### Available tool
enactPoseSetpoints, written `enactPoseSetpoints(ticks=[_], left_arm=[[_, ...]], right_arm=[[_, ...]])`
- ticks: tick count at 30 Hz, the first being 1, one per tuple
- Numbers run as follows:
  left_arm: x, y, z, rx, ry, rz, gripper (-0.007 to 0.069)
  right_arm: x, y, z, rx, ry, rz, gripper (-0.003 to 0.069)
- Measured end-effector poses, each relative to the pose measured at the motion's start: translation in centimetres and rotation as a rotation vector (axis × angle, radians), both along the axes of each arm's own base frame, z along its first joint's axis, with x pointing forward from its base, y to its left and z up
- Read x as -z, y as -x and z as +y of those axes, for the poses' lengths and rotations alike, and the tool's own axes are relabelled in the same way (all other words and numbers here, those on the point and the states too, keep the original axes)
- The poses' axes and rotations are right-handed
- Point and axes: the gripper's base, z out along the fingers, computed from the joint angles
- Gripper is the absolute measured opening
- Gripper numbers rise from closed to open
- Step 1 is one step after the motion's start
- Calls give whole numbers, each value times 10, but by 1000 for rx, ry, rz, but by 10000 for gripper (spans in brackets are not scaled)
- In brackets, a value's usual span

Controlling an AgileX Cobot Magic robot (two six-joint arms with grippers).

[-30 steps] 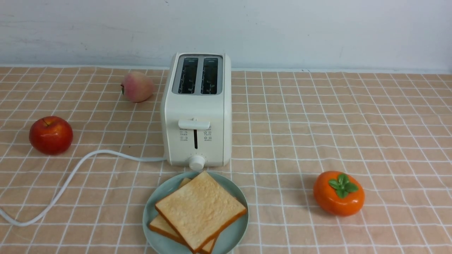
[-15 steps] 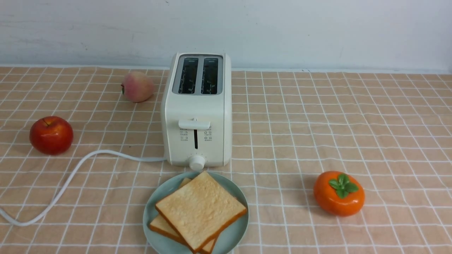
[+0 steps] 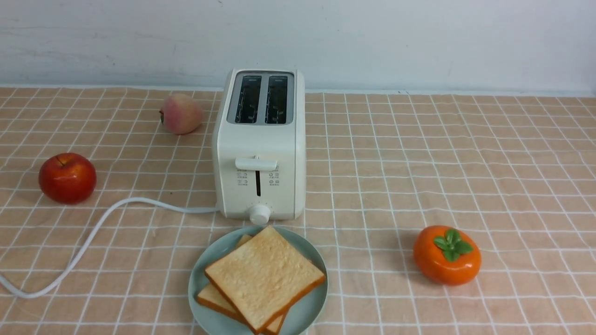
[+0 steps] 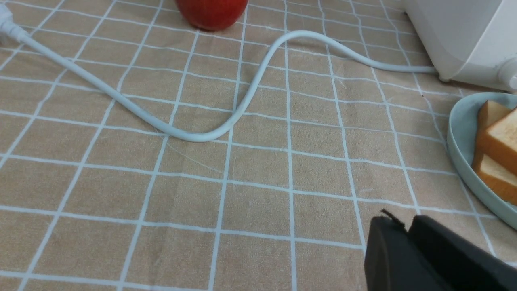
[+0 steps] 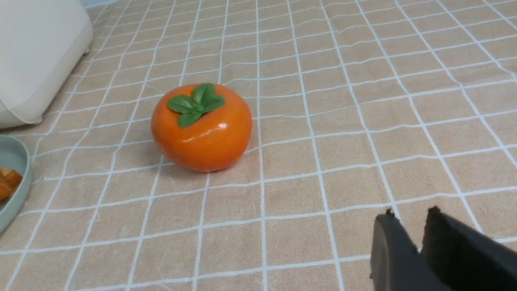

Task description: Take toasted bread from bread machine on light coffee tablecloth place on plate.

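Both slices of toasted bread [image 3: 264, 274] lie stacked on the plate [image 3: 311, 309], just in front of the bread machine [image 3: 259, 153], whose slots look empty. The left end effector [image 4: 406, 230] has its tips almost together and the right end effector [image 5: 408, 228] shows a small gap; neither holds anything. The job looks done, so the arms should pull away slowly and not bump the plate.

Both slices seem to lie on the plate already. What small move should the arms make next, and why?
Probably none beyond keeping both arms back. Both slices of toasted bread lie stacked on the plate, the bread machine has empty slots, and neither end effector holds anything, so the task looks finished.
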Motion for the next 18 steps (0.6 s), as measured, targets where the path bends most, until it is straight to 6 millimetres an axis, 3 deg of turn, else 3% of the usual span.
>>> enactPoseSetpoints(ticks=[18], left_arm=[[0,0,0,0,0,0,83]], right_arm=[[0,0,0,-8,39,-2,149]])
